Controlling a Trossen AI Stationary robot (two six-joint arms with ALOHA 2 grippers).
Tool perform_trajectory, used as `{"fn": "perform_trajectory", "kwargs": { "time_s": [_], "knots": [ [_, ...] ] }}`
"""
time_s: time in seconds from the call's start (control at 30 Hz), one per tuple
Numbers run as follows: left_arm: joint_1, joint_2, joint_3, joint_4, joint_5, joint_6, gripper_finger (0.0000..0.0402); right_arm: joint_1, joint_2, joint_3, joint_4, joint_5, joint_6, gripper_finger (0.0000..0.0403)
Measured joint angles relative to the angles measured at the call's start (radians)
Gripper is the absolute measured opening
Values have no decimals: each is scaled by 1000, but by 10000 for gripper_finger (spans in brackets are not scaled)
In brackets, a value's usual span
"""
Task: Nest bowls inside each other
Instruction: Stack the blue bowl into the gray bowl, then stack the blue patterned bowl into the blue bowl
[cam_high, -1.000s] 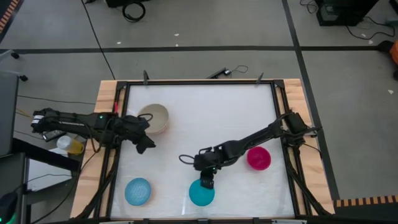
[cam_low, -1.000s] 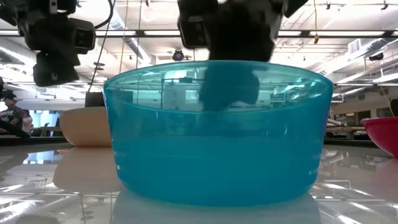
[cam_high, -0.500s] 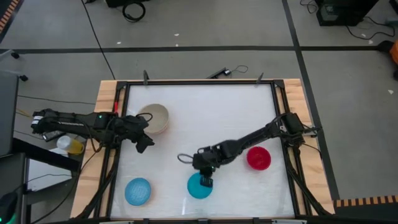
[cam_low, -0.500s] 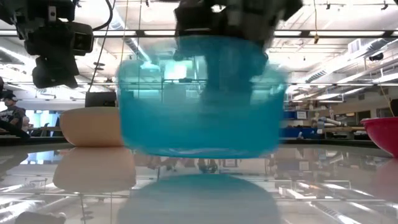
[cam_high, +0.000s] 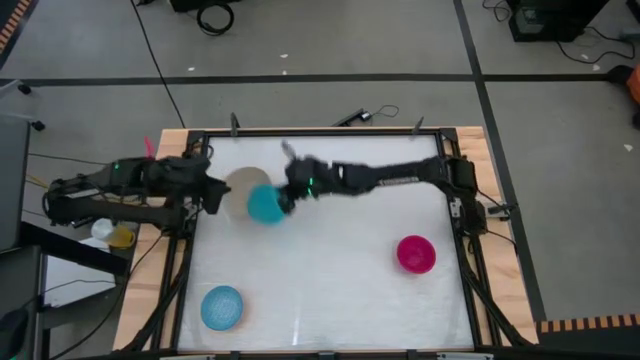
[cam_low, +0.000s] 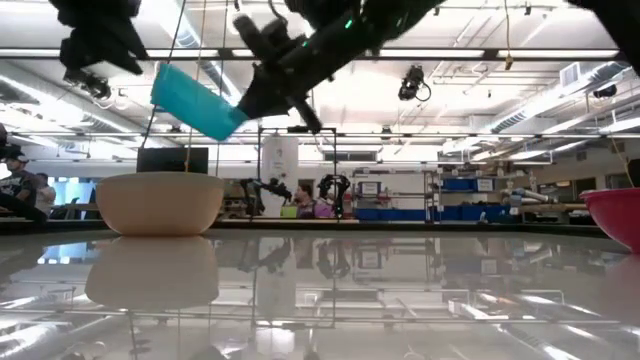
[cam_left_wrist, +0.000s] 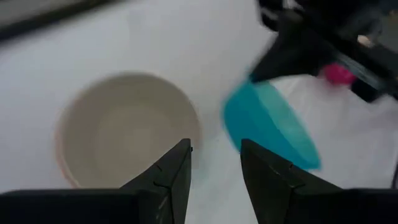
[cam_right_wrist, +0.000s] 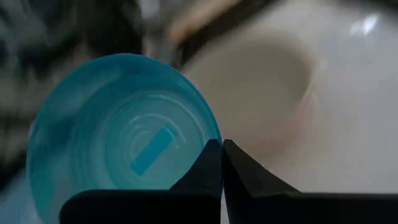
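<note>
The teal bowl (cam_high: 263, 205) hangs tilted in the air just right of the beige bowl (cam_high: 238, 188), which stands on its base at the table's far left. My right gripper (cam_right_wrist: 222, 163) is shut on the teal bowl; in the low view the bowl (cam_low: 196, 101) hangs above the beige bowl (cam_low: 160, 203). My left gripper (cam_left_wrist: 216, 158) hovers open at the beige bowl's left, holding nothing. A red bowl (cam_high: 416, 254) and a light blue bowl (cam_high: 221, 307) stand apart on the table. My right gripper pinches the teal bowl's wall at the rim (cam_right_wrist: 210, 144), one finger on the inner side and one on the outer. The fingers come slanting down from the table's right. The bowl is lifted clear and tipped, its mouth turned toward the gripper.
The red bowl stands at the right (cam_low: 615, 214) and the light blue one at the near left corner. A black frame (cam_high: 320, 133) runs round the white table. The table's middle (cam_high: 330, 270) is bare.
My right gripper has lifted the teal bowl off the table near the front edge and swung it fast toward the far left, up beside the beige bowl; the bowl has tipped on the way. My left gripper has risen and drawn back toward the left edge.
</note>
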Motion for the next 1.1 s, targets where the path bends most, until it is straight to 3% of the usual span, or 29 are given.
{"fn": "perform_trajectory", "kwargs": {
  "time_s": [0.13,0.37,0.57,0.93,1.1],
  "knots": [
    [18,1,15,-1,-37,8,141,-80,88,111,36,-23,-18,4],
    [30,9,15,-8,-40,-24,141,-113,285,419,-160,-50,-83,5],
    [30,9,15,-31,-40,-71,141,-114,406,582,-249,-53,-52,33],
    [-14,19,13,-98,-3,-171,141,-131,458,614,-293,-106,-16,141],
    [-85,32,-32,-76,143,-201,141,-129,415,614,-347,-36,-38,156]
  ]
}}
